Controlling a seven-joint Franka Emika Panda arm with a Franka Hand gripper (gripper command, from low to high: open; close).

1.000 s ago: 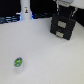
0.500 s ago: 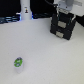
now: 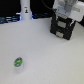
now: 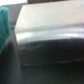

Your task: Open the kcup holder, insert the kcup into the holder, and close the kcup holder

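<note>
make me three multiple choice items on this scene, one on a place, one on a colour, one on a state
1. Where is the small white cup-shaped pod on the white table?
A. inside the case
B. alone, far from the case
C. in the hand

2. What colour is the pod's top?
A. green
B. red
C. blue

3. The black boxy case with two drawer fronts is:
A. tipped over
B. upright under the arm
C. on the floor

B, it sits by itself on the table; A, its top is green; B, the case stands upright below the arm.
</note>
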